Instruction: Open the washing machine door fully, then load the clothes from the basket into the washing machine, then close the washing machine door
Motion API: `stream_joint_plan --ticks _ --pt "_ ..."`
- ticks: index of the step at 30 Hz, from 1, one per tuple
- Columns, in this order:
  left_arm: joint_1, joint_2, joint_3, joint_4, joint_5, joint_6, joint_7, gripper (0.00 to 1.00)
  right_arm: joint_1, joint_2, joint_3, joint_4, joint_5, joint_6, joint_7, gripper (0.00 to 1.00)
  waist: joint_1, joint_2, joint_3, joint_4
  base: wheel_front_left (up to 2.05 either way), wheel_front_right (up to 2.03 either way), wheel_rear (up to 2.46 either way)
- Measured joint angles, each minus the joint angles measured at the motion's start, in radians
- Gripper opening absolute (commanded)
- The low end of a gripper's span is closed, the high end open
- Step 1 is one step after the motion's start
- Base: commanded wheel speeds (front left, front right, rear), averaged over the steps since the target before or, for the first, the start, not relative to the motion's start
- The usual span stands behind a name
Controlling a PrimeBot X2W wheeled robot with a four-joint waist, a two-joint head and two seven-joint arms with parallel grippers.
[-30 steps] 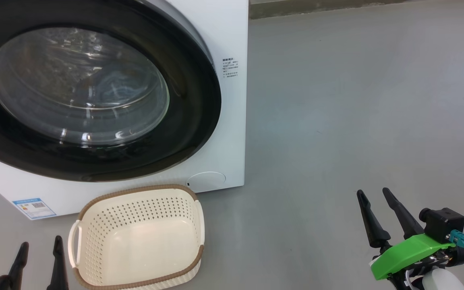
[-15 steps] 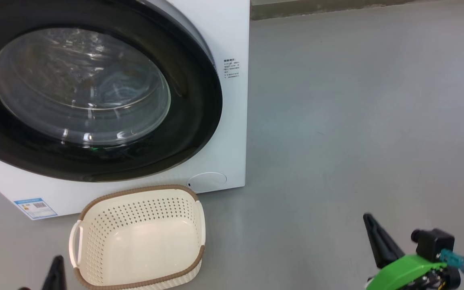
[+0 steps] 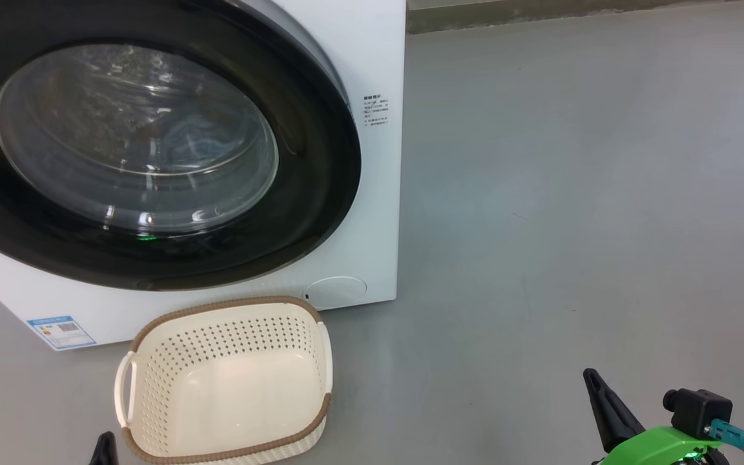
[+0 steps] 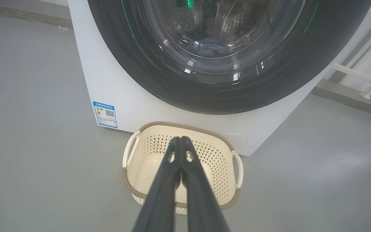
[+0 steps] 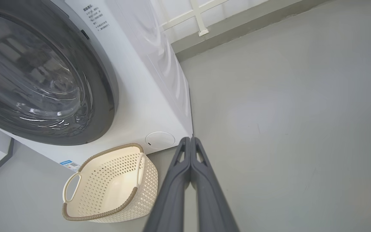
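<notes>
Washing machine door (image 3: 139,142): large round door with a wide glossy black rim and a bulging clear glass bowl at its centre. It lies flat against the front of the washing machine (image 3: 375,213), a big white front-loader. The head view's edge cuts off its top and left arc.

Clothes (image 4: 209,45): a bluish fabric heap behind the glass, low in the steel perforated drum (image 4: 237,25). Reflections blur it, and its print cannot be made out.

Basket (image 3: 230,339): small, cream-white perforated plastic, with a brown woven-look rim and two side handles. It stands upright on the grey floor (image 3: 572,194) just in front of the machine's lower edge, between the small blue label (image 3: 61,330) and the round white cover (image 3: 335,290). Whether its rear rim touches the cabinet cannot be told. Its cream bottom shows.

Open room: the floor runs wide from the machine's right corner to a dark skirting strip (image 3: 540,10).

Left gripper (image 4: 179,139): two long dark fingers pressed together tip to tip, holding nothing. In the left wrist view they lie across the basket. In the head view one tip shows at the bottom edge, beside the basket's left handle.

Right gripper (image 5: 189,139): fingers likewise pressed together, holding nothing, and pointing toward the machine's lower right corner, with the basket to their left. In the head view the bottom edge cuts off its green housing (image 3: 650,445).
</notes>
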Motion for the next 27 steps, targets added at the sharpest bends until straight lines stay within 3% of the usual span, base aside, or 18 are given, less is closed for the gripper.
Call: stream_joint_plan --ticks 27 --pt "-0.025 -0.002 -0.004 -0.008 -0.287 0.000 0.078 0.00 0.000 0.024 -0.065 -0.057 0.243 0.000 0.077 0.00 0.0000 0.0000 -0.006 0.020 0.00 0.00 0.00"
